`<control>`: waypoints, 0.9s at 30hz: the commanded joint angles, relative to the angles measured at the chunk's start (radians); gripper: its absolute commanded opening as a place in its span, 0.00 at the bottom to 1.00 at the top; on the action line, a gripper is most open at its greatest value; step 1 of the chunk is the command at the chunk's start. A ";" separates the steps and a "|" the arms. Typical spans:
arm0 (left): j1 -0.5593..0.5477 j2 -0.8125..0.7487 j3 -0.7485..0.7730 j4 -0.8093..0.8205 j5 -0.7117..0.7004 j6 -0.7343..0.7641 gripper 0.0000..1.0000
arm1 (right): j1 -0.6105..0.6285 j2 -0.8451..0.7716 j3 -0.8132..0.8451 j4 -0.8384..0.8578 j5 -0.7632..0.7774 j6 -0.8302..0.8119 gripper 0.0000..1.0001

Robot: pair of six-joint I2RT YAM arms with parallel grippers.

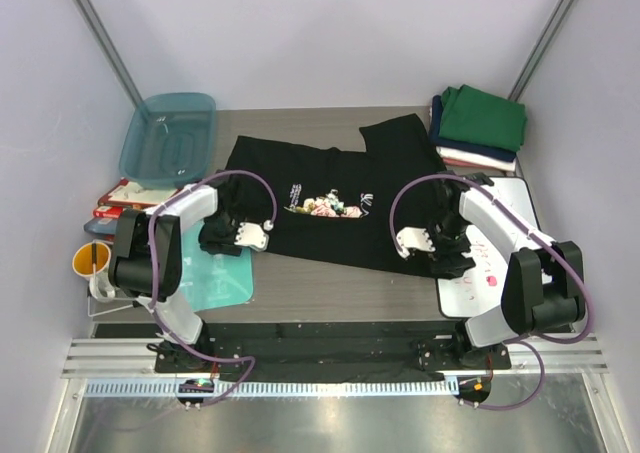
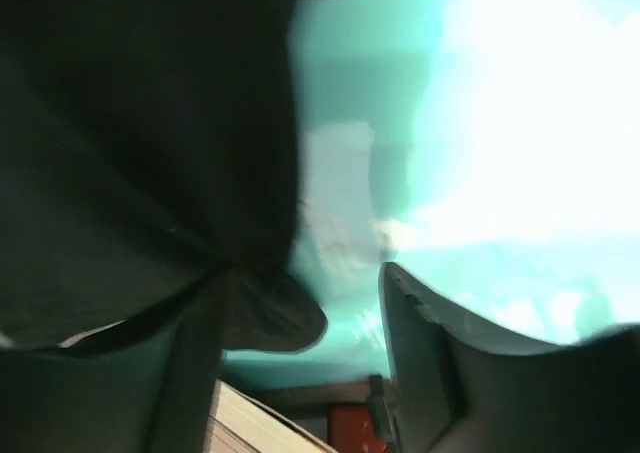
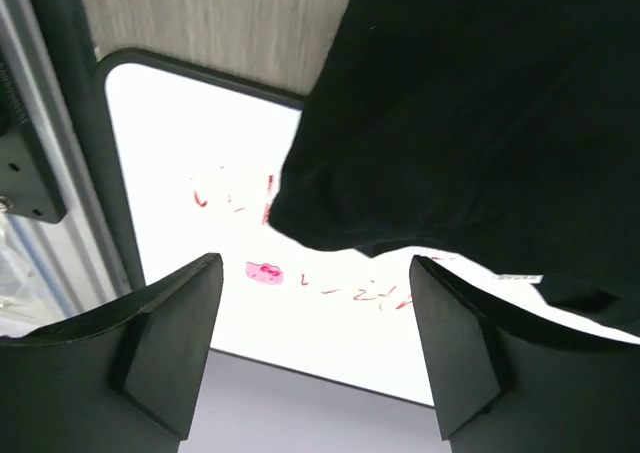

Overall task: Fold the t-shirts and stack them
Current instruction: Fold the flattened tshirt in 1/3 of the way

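A black t-shirt (image 1: 300, 173) with a floral print and white script lies spread across the middle of the table. Its right sleeve is folded up at the back. My left gripper (image 1: 222, 241) sits at the shirt's near left corner, over the teal mat. In the left wrist view its jaws (image 2: 300, 273) are apart, and black cloth (image 2: 130, 153) drapes against the left finger. My right gripper (image 1: 455, 258) is open at the near right corner. In the right wrist view (image 3: 315, 263) the shirt's hem (image 3: 470, 103) lies just beyond the fingertips. Folded green (image 1: 482, 116), navy (image 1: 440, 123) and pinkish-white (image 1: 475, 158) shirts are stacked at the back right.
A teal plastic tub (image 1: 170, 135) stands at the back left. A teal mat (image 1: 220, 278) lies under the left gripper. A whiteboard (image 1: 490, 273) with red marks lies under the right gripper. Red boxes (image 1: 125, 198) and an orange cup (image 1: 92, 261) sit at the left edge.
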 commanded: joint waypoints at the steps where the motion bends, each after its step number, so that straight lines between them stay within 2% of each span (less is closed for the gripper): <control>1: 0.003 0.040 0.137 -0.337 0.005 0.045 0.71 | 0.004 -0.021 0.012 -0.063 0.047 -0.001 0.82; 3: 0.005 0.045 0.248 -0.409 0.021 0.057 0.86 | 0.004 -0.015 0.040 -0.034 0.041 0.020 0.82; 5: 0.011 0.054 0.336 -0.483 0.063 0.062 0.92 | 0.004 0.027 0.096 0.034 0.035 0.095 0.81; 6: 0.013 0.061 0.422 -0.486 0.074 0.041 0.93 | 0.001 0.045 0.122 0.055 0.034 0.120 0.80; 7: 0.017 0.069 0.462 -0.477 0.087 0.030 0.93 | -0.002 0.066 0.145 0.153 0.030 0.227 0.78; 9: 0.025 0.101 0.536 -0.431 0.100 -0.010 0.93 | -0.022 0.140 0.228 0.212 0.010 0.284 0.75; 10: 0.026 0.110 0.541 -0.332 0.088 -0.024 0.93 | -0.025 0.190 0.267 0.309 0.024 0.383 0.71; 11: 0.028 0.136 0.536 -0.274 0.046 -0.035 0.93 | -0.031 0.227 0.293 0.328 0.024 0.404 0.69; 12: 0.028 0.152 0.527 -0.202 0.037 -0.032 0.93 | -0.034 0.257 0.317 0.341 0.030 0.430 0.63; 13: 0.034 0.167 0.530 -0.192 0.010 -0.023 0.93 | -0.036 0.284 0.369 0.359 0.035 0.457 0.59; 14: 0.036 0.198 0.534 -0.189 0.003 -0.021 0.93 | -0.038 0.338 0.392 0.358 0.029 0.499 0.56; 17: 0.045 0.227 0.560 -0.218 0.021 -0.009 0.91 | -0.039 0.384 0.459 0.350 0.018 0.510 0.30; 18: 0.048 0.236 0.554 -0.210 0.026 -0.004 0.91 | -0.039 0.392 0.468 0.352 0.020 0.504 0.18; 21: 0.050 0.256 0.524 -0.148 0.022 0.008 0.81 | -0.041 0.421 0.477 0.391 0.058 0.491 0.04; 24: 0.048 0.281 0.508 -0.028 -0.001 -0.022 0.72 | -0.053 0.450 0.497 0.456 0.066 0.528 0.01; 27: 0.051 0.310 0.542 0.001 -0.034 -0.055 0.69 | -0.061 0.476 0.523 0.485 0.080 0.550 0.01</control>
